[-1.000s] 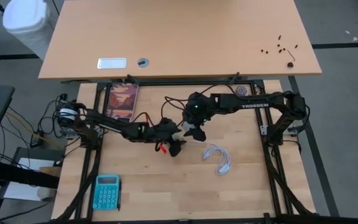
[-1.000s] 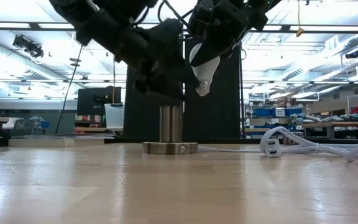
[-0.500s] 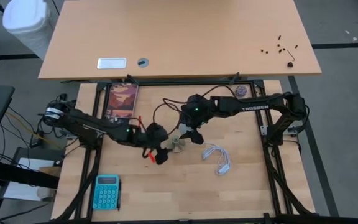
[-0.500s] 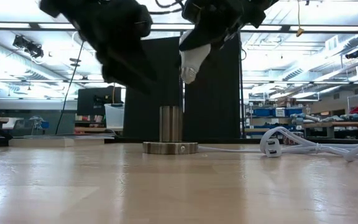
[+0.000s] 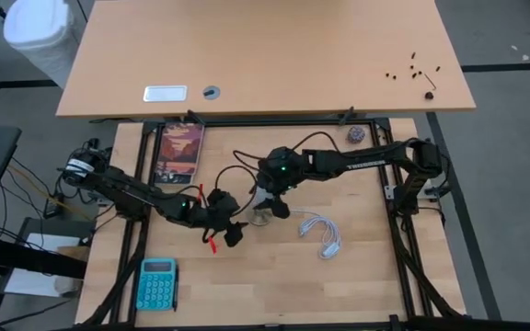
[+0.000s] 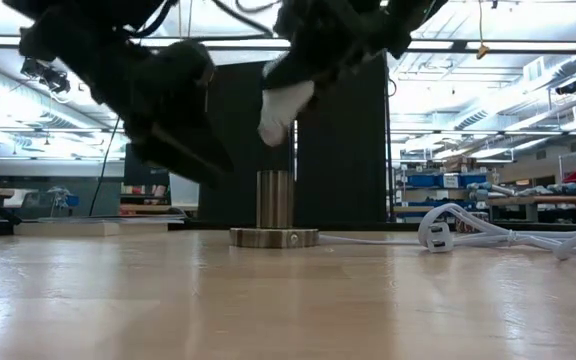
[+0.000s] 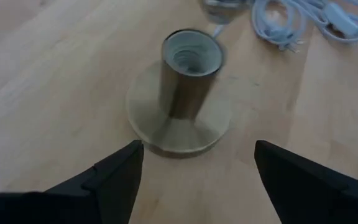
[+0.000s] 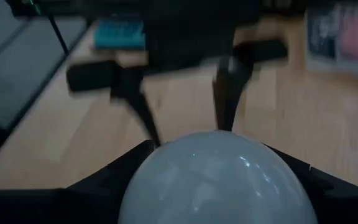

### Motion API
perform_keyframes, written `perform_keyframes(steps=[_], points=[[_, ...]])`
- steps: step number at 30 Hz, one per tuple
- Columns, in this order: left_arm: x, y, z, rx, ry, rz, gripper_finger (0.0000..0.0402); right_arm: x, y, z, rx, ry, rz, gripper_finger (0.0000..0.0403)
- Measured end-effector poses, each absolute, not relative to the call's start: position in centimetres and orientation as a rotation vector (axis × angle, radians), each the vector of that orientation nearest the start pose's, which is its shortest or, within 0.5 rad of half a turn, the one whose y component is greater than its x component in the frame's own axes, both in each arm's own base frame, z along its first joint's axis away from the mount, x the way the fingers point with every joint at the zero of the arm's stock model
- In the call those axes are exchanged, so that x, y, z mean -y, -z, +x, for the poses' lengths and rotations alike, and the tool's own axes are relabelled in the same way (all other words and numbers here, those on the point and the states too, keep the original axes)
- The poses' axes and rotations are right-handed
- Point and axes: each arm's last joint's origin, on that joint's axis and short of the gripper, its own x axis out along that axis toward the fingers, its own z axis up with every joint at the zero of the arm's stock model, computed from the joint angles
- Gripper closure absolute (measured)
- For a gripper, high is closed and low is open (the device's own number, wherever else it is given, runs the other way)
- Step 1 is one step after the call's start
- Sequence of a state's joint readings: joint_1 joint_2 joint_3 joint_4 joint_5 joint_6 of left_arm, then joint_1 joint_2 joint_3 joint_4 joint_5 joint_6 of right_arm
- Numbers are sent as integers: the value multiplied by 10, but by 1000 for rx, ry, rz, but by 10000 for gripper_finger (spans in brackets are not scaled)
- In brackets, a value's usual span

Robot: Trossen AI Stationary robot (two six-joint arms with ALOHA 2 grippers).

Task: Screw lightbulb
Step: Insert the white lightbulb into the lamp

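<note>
Bulb: your right gripper [image 6: 303, 60] is pinching the lightbulb [image 6: 280, 108] above the socket [image 7: 188, 84], base tilted, not touching it.
Left gripper [image 5: 231, 230]: fingers spread, holding nothing, just beside the socket.
Remaining: you are facing alignment, seating and every turn.

lightbulb [image 6: 280, 104] now above socket [image 6: 275, 200]

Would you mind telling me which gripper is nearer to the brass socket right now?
Left. The right gripper holds the lightbulb above the socket, while the left gripper, open and empty, sits just beside the socket.
</note>
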State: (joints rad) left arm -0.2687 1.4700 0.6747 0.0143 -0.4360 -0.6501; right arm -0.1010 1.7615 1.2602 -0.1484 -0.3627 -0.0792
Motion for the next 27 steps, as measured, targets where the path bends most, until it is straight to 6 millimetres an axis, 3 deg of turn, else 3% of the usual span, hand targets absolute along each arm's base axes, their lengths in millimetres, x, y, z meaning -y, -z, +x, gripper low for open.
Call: perform_keyframes(steps=[10,17,27], points=[[59,-162,265,-562,-445,-417,101,34,-212,398,-688,-245,71,127],[59,-164,267,-532,-445,-456,101,41,-207,398,-706,-240,62,134],[62,-150,280,-493,-427,-475,102,41,-206,396,-724,-267,65,76]])
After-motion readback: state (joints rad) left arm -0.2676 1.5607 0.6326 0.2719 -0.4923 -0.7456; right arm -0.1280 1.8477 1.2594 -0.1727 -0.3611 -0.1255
